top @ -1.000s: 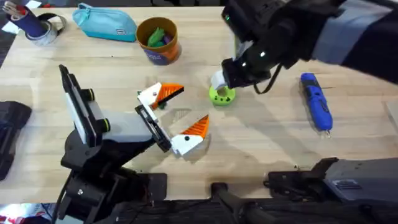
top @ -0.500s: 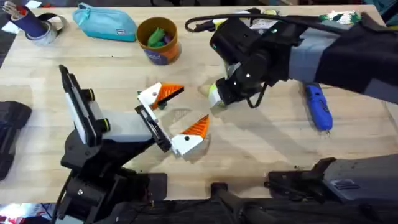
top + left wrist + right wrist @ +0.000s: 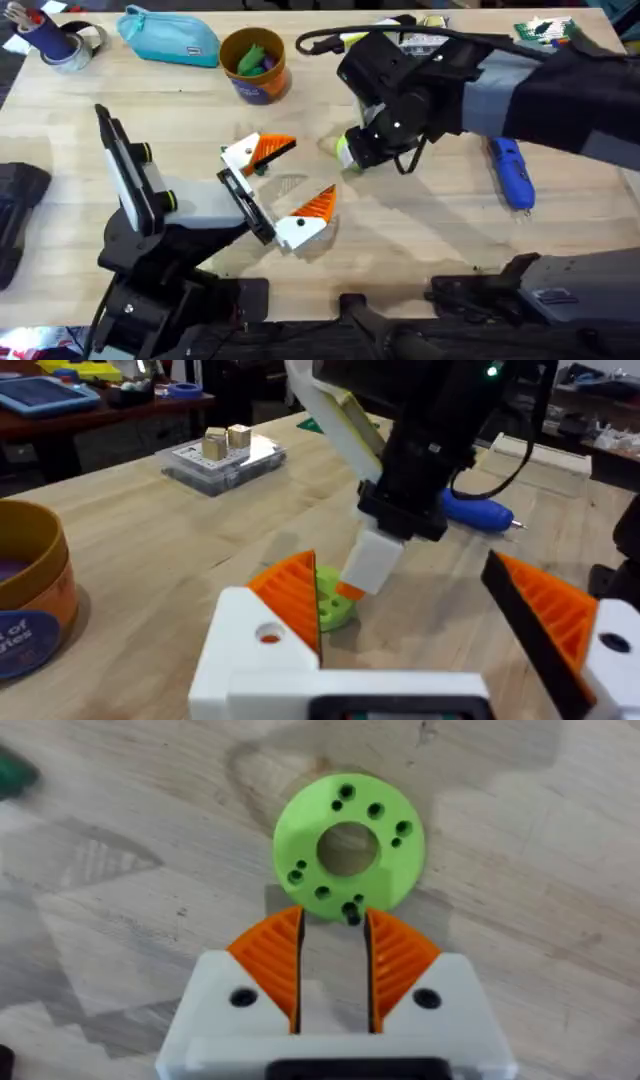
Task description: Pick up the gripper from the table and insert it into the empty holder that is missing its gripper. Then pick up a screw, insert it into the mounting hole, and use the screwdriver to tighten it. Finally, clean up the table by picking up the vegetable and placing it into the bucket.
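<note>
Green disc (image 3: 348,848) just beyond right tool (image 3: 333,960).

We see a pale wooden desk (image 3: 420,230) with dark floor past its far edge, and another cluttered brown table (image 3: 90,410) behind it.

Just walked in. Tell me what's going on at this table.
The right claw hangs low over the green holed disc, its orange fingertips slightly apart, right at a small dark screw on the disc's edge. The left claw sits open nearby, holding nothing. The blue screwdriver lies untouched on the table, and a green vegetable already sits in the orange bucket.
</note>
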Robot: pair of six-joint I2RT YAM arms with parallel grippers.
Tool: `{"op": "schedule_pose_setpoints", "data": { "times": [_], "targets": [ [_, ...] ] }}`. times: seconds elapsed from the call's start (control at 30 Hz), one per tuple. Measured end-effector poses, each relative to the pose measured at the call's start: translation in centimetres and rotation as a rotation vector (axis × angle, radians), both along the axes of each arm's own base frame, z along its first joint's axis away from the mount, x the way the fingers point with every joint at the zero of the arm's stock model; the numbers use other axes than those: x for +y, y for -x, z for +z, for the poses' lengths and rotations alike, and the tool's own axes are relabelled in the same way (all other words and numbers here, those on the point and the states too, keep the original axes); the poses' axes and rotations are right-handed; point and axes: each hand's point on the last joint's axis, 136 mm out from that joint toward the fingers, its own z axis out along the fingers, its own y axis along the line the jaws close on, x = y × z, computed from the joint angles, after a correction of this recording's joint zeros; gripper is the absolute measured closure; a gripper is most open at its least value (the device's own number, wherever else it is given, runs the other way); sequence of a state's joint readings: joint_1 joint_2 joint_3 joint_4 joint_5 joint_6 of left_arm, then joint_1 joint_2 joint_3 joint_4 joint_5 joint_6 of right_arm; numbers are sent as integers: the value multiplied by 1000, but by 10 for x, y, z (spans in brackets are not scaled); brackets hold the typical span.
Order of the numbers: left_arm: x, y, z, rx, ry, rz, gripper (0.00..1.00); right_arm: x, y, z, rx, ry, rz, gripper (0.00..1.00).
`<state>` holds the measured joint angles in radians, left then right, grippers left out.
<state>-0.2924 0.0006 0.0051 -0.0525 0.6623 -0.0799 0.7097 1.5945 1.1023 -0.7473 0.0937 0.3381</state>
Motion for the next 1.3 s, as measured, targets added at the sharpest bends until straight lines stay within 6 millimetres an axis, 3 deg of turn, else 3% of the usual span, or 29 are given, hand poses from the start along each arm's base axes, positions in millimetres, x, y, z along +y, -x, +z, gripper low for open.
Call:
{"op": "schedule_pose_setpoints", "data": {
  "times": [0.23,0.47,0.93,1.03,1.3],
  "targets": [
    [0,0,0,0,0,0,10,-1,0,-2,-1,9,14,692],
    [0,0,0,0,0,0,10,-2,0,-19,36,50,23,711],
    [0,0,0,0,0,0,10,-4,-1,-22,35,62,27,882],
    [0,0,0,0,0,0,10,-4,-1,-21,34,63,28,984],
    [0,0,0,0,0,0,10,-4,-1,-22,34,62,27,995]
  ]
}}
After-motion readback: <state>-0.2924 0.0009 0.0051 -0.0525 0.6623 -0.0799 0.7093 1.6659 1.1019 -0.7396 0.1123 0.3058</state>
